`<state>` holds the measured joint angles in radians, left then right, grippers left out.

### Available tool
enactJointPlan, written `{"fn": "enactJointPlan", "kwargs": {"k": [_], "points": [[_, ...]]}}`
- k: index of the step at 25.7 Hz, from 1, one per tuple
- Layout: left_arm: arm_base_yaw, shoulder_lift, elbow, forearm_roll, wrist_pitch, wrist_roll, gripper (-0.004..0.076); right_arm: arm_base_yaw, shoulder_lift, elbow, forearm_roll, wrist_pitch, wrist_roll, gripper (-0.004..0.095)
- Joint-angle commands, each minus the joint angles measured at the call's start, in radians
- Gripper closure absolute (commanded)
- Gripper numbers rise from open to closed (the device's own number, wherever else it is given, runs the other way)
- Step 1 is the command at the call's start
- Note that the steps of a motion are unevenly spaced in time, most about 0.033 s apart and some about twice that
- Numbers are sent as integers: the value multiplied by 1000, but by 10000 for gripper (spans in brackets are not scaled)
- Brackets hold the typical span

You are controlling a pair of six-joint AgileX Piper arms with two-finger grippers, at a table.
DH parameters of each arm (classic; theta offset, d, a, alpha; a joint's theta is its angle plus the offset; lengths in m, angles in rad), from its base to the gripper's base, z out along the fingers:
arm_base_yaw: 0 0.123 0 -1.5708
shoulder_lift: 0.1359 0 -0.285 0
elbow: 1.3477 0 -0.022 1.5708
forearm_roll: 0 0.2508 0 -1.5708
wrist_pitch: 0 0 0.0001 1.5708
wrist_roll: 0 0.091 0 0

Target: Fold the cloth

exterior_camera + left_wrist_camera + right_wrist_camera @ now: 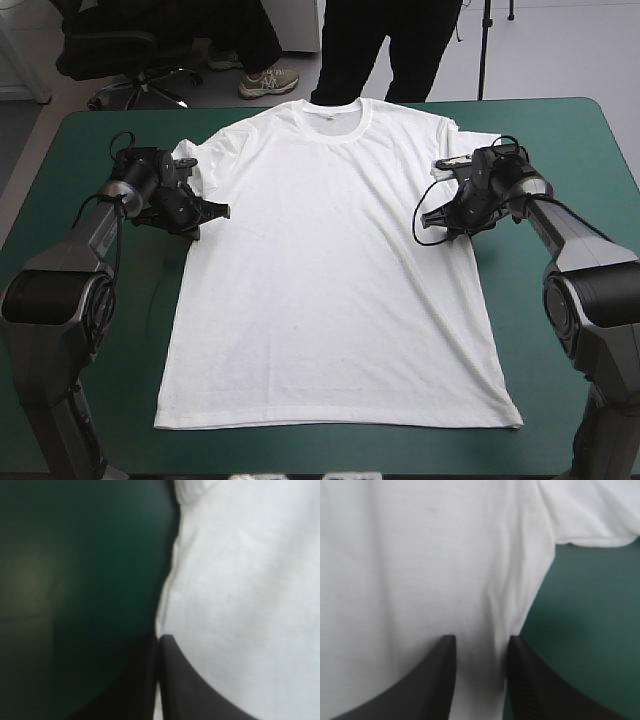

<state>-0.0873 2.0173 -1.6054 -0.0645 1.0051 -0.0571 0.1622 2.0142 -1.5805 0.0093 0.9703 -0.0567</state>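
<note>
Reaching inward low over the teal-green cover [560, 150], both arms meet the flat-spread T-shirt [330, 280] just under its sleeves. The left gripper [159, 639] pinches one side edge, while the right gripper [481, 642] stands spread astride the other. The collar label [330, 113] is too small to read.

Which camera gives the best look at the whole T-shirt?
The high view: the T-shirt lies spread flat, collar to hem. Each wrist view shows only a patch: the left a side edge beside the teal-green cover, the right the edge below a sleeve.
</note>
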Motion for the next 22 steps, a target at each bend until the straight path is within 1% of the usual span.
{"fn": "enactJointPlan", "kwargs": {"k": [1, 6, 7, 11, 15, 22], "points": [[-3, -43, -54, -4, 3, 0, 741, -23, 9, -6, 29, 25, -8, 741], [-3, -43, -106, -9, 5, 0, 741, -55, 13, -6, 38, 63, -16, 916], [-3, -43, -106, -9, 5, 0, 741, -60, 6, -8, 61, 70, -30, 925], [-3, -43, -106, -18, 9, 0, 741, -60, -36, -22, 66, 65, -49, 925], [-3, -57, -106, -38, 30, 12, 741, -60, -87, -89, 64, 68, -49, 925], [-3, -176, -106, -46, 23, 36, 741, -60, -171, -221, 68, 98, -49, 926]]}}
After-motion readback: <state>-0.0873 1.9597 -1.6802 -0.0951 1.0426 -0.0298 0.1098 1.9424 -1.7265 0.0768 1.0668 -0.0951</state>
